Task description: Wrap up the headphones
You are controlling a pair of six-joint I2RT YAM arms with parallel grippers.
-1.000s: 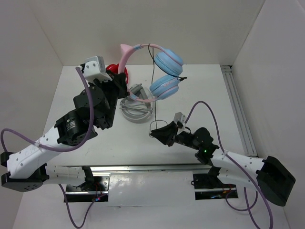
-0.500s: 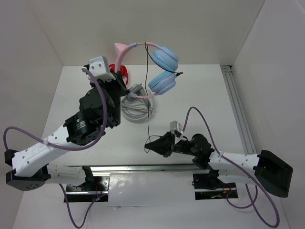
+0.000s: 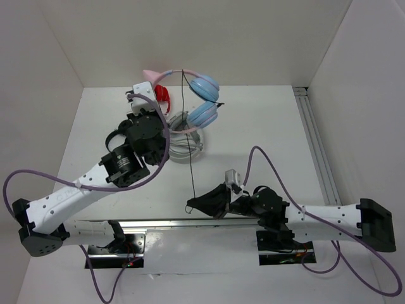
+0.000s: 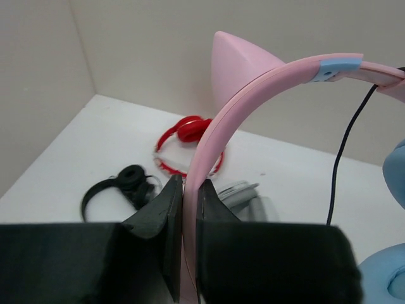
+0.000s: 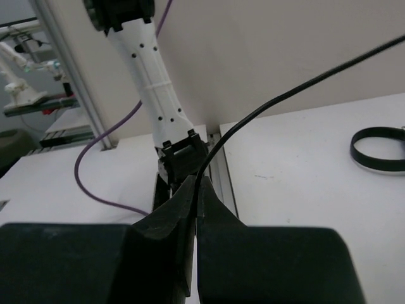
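Pink cat-ear headphones hang in the air over the back of the table, headband clamped between the nearly closed jaws of the left gripper, with that arm reaching forward and up. From the headband the thin black cable drops straight down to the right gripper, jaws pinched on it, and this arm lies low, stretched leftward along the near edge. Beneath the lifted pair lie red headphones, a black pair and a grey pair.

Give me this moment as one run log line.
left tool: shut on headphones | right tool: shut on cable | headphones: held aloft | cable: straight between tools
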